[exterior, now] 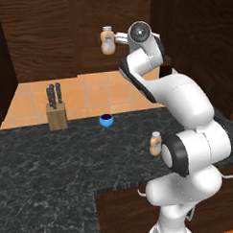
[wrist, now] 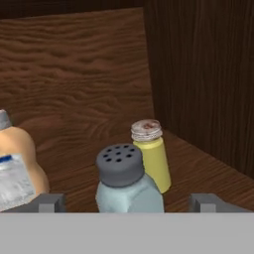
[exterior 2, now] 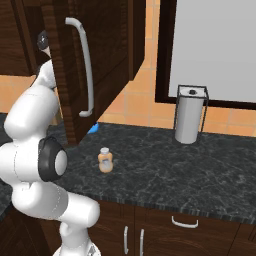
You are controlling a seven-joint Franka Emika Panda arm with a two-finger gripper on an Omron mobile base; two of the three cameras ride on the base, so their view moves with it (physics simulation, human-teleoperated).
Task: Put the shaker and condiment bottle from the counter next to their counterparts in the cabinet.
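Squat grey-blue shaker – perforated cap – stands on grained wooden shelf between spread, released fingers.

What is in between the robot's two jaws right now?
In the hand view, the grey-blue shaker stands on the cabinet shelf between the open jaws, with gaps on both sides. The yellow-green shaker is right behind it.

- Arm: glossy white rounded shells, bulbous segments.
- Joints: dark black bands between shells.
- Wrist cap: round grey disc.
- Fingertips: small grey blocks.
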